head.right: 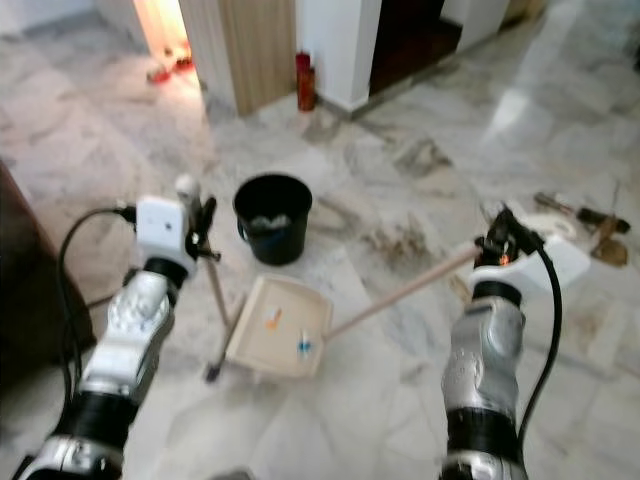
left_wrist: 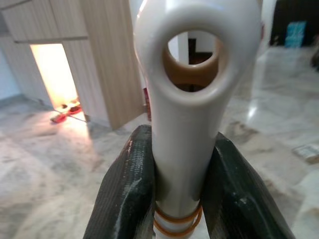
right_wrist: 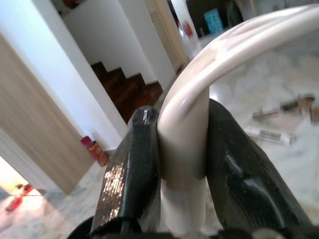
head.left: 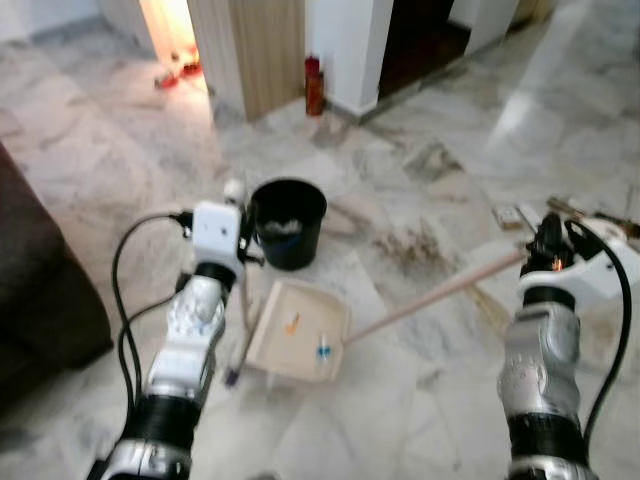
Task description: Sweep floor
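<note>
Marble floor [head.left: 420, 400], grey-veined, with a dirt smear [head.left: 415, 245] just right of centre. Dark sofa [head.left: 40, 290] along the robot's left edge. Wood-panelled wall [head.left: 250, 50] and a dark stairway opening beyond, with a red canister [head.left: 314, 85] standing at the wall's base.

Black bucket [head.left: 288, 222] sits on the floor ahead, something pale inside. Just in front of it lies the beige dustpan [head.left: 298, 330], flat on the floor, with an orange scrap [head.left: 291, 323] and a blue scrap [head.left: 323, 349] on its tray.

Left gripper [left_wrist: 177, 199] is clamped on the top of the white broom handle [left_wrist: 187, 99], fingers [left_wrist: 127, 194] pressed to both sides, just below the handle's hanging eye. The shaft runs down to the pan's left side.

Right gripper [right_wrist: 182, 164] is closed tight on the dustpan handle [head.left: 440, 295], a pale stick slanting from the gripper down-left to the pan's right edge. Broom head can't be made out.

Litter [head.left: 515, 215] lies scattered on the floor near the right gripper.
</note>
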You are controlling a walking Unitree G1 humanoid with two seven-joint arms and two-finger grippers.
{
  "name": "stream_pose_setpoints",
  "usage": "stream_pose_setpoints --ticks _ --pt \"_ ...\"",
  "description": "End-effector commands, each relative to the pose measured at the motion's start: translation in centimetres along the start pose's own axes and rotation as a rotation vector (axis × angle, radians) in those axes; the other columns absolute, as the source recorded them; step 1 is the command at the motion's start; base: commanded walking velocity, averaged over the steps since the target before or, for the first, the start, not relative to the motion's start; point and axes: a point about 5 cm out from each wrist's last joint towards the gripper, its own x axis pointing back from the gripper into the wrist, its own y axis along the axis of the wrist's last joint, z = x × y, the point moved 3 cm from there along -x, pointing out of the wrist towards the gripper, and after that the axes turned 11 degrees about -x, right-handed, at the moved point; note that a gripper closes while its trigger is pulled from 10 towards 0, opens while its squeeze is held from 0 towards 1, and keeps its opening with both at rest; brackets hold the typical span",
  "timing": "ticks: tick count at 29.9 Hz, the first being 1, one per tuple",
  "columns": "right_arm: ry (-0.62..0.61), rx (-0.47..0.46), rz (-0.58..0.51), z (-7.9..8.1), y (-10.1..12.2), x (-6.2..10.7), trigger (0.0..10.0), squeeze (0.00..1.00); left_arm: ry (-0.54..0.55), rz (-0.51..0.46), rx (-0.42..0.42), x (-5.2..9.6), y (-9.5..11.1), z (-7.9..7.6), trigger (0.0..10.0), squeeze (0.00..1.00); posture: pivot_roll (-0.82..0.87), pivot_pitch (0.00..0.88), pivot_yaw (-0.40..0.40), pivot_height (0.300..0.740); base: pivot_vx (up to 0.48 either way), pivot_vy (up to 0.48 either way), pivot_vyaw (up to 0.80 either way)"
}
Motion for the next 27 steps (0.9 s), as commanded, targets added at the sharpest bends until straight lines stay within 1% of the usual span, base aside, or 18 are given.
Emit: stream_pose_setpoints --ticks 1,3,6,8,10,15,27 --pt "0.034 -0.030 -0.042 1.3 0.7 -0.3 10.0 0.00 0.017 -0.045 -0.010 0.0 1.1 0.8 10.0 0.00 0.16 0.102 -0.043 0.740 0.000 0.000 0.00" --pt "0.036 -0.030 -0.041 1.3 0.7 -0.4 10.0 0.00 0.005 -0.058 -0.006 0.0 1.3 0.4 10.0 0.00 0.16 0.100 -0.041 0.740 0.000 0.000 0.00" --pt "0.039 -0.032 -0.045 1.4 0.8 -0.4 10.0 0.00 -0.003 -0.084 0.027 0.1 1.8 0.0 10.0 0.00 0.16 0.100 -0.041 0.740 0.000 0.000 0.00" --pt "0.038 -0.031 -0.045 1.4 0.8 -0.5 10.0 0.00 -0.013 -0.092 0.026 0.0 2.0 -0.3 10.0 0.00 0.15 0.097 -0.042 0.740 0.000 0.000 0.00" --pt "0.040 -0.029 -0.046 1.4 0.9 -0.5 10.0 0.00 -0.016 -0.081 0.035 0.0 1.9 -0.5 10.0 0.00 0.15 0.098 -0.043 0.740 0.000 0.000 0.00" --pt "0.040 -0.027 -0.050 1.3 1.0 -0.5 10.0 0.00 -0.030 -0.079 0.023 0.0 1.9 -0.8 10.0 0.00 0.15 0.100 -0.041 0.740 0.000 0.000 0.00" --pt "0.037 -0.028 -0.049 1.2 1.0 -0.4 10.0 0.00 -0.047 -0.081 -0.001 0.0 2.0 -1.0 10.0 0.00 0.15 0.100 -0.037 0.740 0.299 0.000 0.00"
